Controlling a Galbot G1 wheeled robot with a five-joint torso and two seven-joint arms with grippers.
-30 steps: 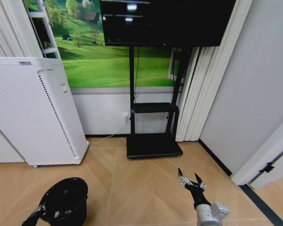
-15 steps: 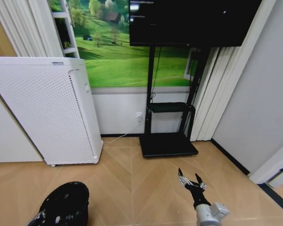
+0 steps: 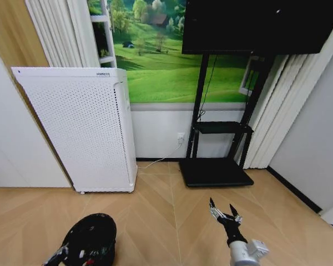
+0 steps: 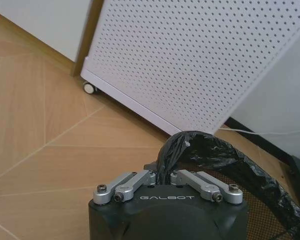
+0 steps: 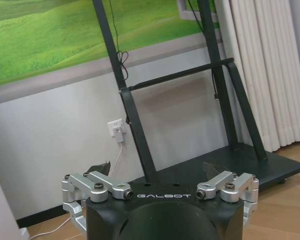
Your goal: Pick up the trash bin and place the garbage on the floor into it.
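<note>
The trash bin (image 3: 91,239), black and round with a black liner, hangs low at my left side above the floor (image 3: 166,221). My left gripper (image 3: 66,255) holds it by the rim. In the left wrist view the left gripper (image 4: 165,172) is shut on a bunched fold of liner at the trash bin's (image 4: 240,170) edge. My right gripper (image 3: 221,206) stands open over bare parquet at my right front, and the right wrist view shows the right gripper (image 5: 157,167) spread wide with nothing in it. The garbage is out of view.
A tall white perforated appliance (image 3: 80,127) on casters stands against the wall ahead on the left. A black TV stand base (image 3: 216,173) lies ahead on the right, with a dark screen (image 3: 255,25) above it. White curtains (image 3: 269,111) hang beyond.
The whole head view has shifted to the right, so the camera has turned left. My right gripper keeps its place in the picture, my left gripper has moved to the right, and the trash bin stays in the left one.
</note>
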